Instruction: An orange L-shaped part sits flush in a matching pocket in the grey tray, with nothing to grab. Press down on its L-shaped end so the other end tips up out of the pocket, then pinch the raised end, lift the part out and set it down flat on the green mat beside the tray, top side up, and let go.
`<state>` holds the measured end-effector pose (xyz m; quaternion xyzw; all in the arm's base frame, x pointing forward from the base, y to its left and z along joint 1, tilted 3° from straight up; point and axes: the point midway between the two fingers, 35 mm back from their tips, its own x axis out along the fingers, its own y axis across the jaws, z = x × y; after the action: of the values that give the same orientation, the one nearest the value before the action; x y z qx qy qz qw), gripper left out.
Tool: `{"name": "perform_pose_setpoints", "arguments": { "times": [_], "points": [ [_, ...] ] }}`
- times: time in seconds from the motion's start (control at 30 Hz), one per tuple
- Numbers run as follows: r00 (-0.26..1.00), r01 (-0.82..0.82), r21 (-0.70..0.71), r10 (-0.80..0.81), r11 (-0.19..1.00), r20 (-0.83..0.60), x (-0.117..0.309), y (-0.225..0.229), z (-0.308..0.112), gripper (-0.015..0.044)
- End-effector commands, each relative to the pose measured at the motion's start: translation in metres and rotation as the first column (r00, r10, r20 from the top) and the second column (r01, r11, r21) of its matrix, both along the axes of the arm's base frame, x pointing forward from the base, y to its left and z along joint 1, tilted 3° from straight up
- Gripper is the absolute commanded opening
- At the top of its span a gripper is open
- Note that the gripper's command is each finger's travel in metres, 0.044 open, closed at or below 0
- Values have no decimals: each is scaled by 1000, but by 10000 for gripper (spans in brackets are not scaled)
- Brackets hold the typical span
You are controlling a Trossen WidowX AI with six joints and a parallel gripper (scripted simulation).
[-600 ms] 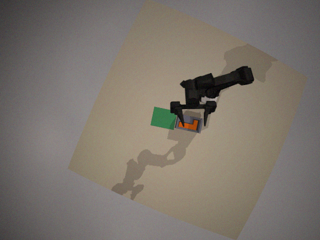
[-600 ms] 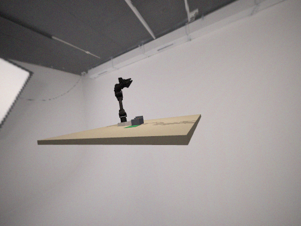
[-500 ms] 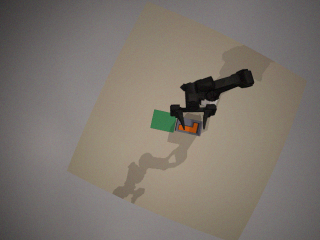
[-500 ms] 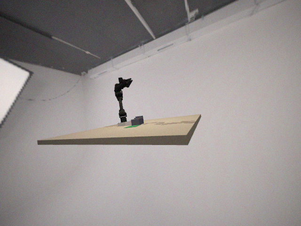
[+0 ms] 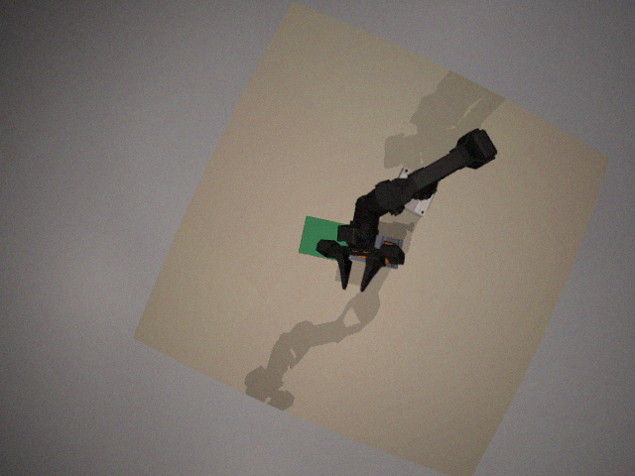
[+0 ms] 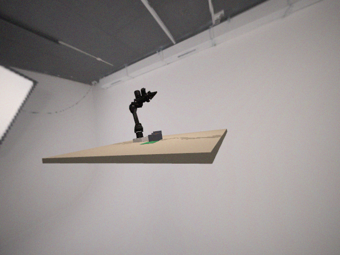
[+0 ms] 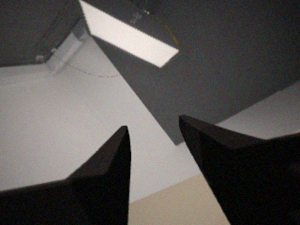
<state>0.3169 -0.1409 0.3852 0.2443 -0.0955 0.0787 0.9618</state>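
Note:
My gripper (image 5: 353, 289) (image 6: 156, 92) (image 7: 154, 126) is open and empty, raised high above the table and pointing outward. The grey tray (image 5: 380, 239) (image 6: 155, 136) lies below the arm, largely covered by it in the top view. Small bits of the orange part (image 5: 388, 243) show at the tray between the dark gripper pieces; most of it is hidden, and I cannot tell its tilt. The green mat (image 5: 317, 233) (image 6: 149, 142) lies beside the tray, partly covered by the arm. Neither tray, part nor mat shows in the wrist view.
The arm's pale base plate (image 5: 416, 206) (image 6: 140, 139) stands close to the tray. The tan table (image 5: 220, 266) (image 6: 123, 150) ends in open edges all round. The wrist view shows mainly wall and ceiling, with a bright ceiling panel (image 7: 128, 35).

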Motion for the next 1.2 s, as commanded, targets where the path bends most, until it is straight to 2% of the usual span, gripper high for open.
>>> {"name": "perform_pose_setpoints", "arguments": {
  "times": [0.0,0.33,0.67,0.87,1.03,1.17],
  "points": [
    [954,50,75,-25,996,-298,44,12,-63,180],
    [757,32,26,-7,999,-654,53,52,-146,180],
    [372,-160,-92,-26,983,-928,11,103,-219,180],
    [88,-371,-127,-101,920,-991,-37,127,-245,180],
    [-131,-566,-99,-208,818,-969,-82,138,-251,180],
    [-143,-578,-96,-216,811,-966,-85,139,-251,180]
  ]
}}
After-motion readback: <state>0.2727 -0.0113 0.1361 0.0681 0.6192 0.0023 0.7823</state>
